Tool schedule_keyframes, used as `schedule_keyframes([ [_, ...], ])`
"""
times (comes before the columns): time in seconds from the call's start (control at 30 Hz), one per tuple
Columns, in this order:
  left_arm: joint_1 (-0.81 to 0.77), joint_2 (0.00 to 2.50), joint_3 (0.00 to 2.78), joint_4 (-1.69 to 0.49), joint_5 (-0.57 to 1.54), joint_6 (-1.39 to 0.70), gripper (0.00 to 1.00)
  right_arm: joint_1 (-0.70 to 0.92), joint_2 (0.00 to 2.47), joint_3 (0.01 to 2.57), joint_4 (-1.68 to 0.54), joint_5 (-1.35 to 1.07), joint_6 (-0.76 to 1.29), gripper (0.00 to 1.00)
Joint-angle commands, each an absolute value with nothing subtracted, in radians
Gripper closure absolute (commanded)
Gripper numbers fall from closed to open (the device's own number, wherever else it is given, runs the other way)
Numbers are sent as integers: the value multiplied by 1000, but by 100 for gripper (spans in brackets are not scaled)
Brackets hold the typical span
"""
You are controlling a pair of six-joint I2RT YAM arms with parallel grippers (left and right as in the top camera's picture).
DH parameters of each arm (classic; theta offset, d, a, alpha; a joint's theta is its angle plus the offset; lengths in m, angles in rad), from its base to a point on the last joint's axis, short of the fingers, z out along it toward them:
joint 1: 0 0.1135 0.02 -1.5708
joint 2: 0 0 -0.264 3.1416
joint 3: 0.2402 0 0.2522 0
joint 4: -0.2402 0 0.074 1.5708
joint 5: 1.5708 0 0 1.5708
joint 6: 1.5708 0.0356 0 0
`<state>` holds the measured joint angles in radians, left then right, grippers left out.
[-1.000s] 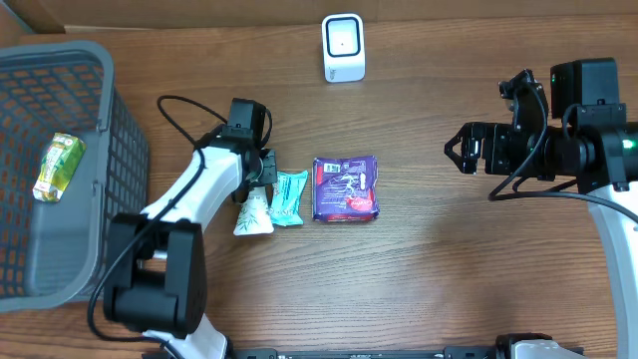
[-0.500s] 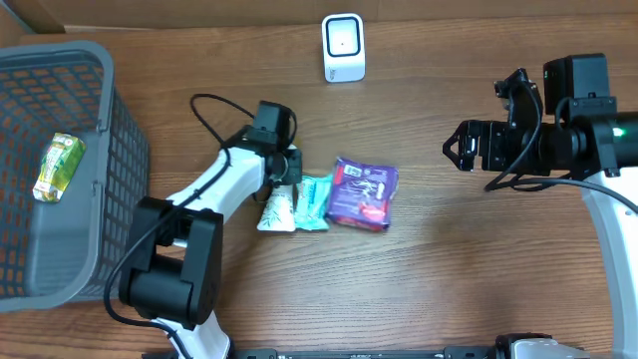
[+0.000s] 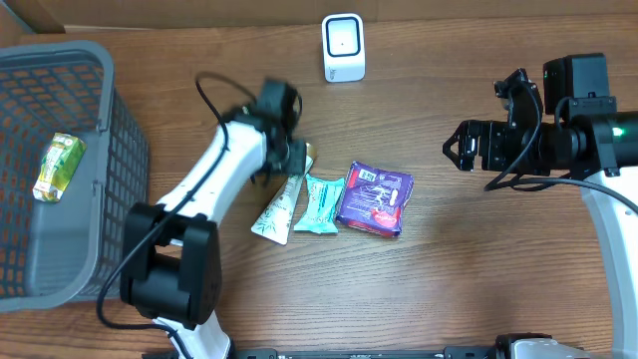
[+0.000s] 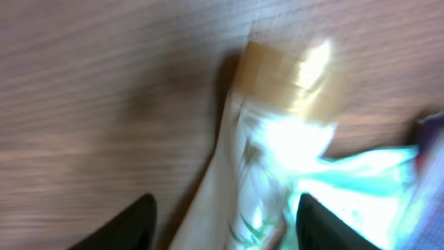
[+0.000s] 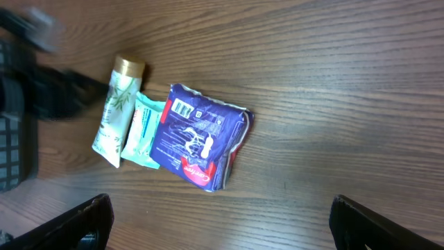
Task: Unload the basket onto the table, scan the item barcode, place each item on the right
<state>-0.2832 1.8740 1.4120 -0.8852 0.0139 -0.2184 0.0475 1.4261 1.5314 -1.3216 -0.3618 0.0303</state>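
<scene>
Wooden table [image 3: 478, 269]: tube [image 3: 278, 209], sachet [image 3: 321, 204], purple packet [image 3: 374, 199] side by side

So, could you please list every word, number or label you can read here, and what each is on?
No text is legible in any view.
Purple packet: barcode label and white print, too small to read.
Teal sachet: print too small to read.
White tube: leaf pattern, lettering blurred.
Yellow-green carton: too small to read.
</scene>
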Motion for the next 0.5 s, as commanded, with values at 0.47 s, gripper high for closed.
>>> schedule_keyframes([
  [0.47,338,1741,2513,-1529,-160,-74,17,51,1422,1551,-1338,-360,26,0],
])
